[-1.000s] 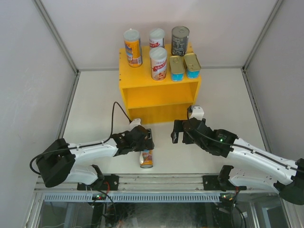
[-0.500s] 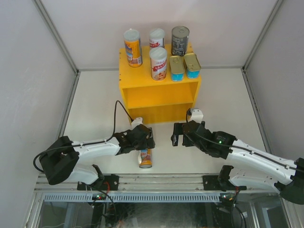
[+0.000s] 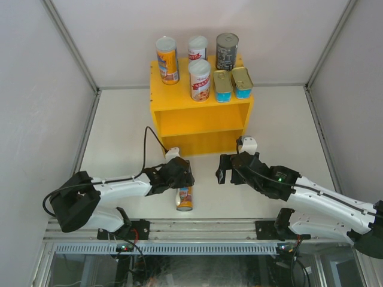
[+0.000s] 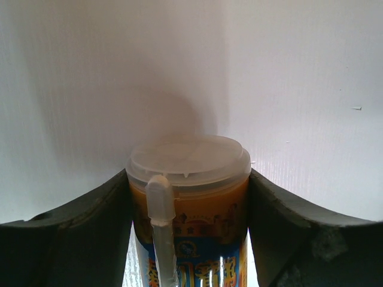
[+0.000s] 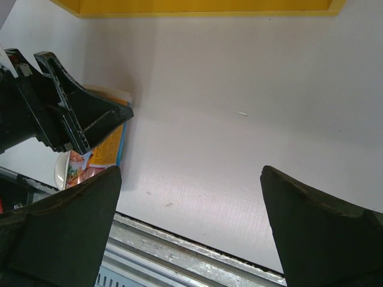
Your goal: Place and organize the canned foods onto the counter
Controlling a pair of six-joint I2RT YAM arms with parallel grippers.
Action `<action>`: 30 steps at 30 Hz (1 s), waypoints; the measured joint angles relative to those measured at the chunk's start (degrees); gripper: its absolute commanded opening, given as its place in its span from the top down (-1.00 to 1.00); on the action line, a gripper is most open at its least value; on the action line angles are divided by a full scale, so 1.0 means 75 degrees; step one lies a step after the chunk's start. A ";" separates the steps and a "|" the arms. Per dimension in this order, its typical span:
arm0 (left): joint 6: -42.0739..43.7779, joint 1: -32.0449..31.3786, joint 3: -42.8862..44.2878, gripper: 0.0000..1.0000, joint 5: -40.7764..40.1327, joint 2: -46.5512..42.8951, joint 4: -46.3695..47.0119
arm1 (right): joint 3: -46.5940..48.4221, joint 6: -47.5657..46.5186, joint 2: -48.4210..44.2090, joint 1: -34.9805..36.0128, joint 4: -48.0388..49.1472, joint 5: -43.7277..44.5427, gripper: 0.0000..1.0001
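Below, left fingers (image 4: 78, 233) clamp the orange-blue can (image 4: 200, 209) (its base cut off).

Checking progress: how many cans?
7: atop the yellow counter, one orange-blue can, two white-red cans, a dark grey can, two teal tins; a second orange-blue can lies on the table in the left gripper.

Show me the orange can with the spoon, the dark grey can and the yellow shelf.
Orange-blue cylindrical can with white spoon (image 4: 206, 209): left wrist view, orange label.
Dark grey cylindrical can (image 3: 227, 55): top external view, side wall.
Bright yellow wooden shelf unit (image 3: 175, 95): top external view, bare top.
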 measured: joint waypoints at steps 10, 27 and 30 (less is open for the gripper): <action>0.0052 -0.0117 -0.0364 1.00 -0.0050 -0.0472 0.0050 | 0.0000 0.0003 -0.0131 0.0006 -0.0032 -0.0006 -0.97; 0.0688 -0.1530 -0.0481 1.00 -0.1096 -0.2891 -0.0898 | 0.0000 0.0044 -0.0522 0.0152 -0.0259 0.0262 -0.96; 0.0711 -0.1655 -0.0600 1.00 -0.1361 -0.3200 -0.0901 | 0.0000 0.0093 -0.0542 0.0189 -0.0294 0.0318 -0.96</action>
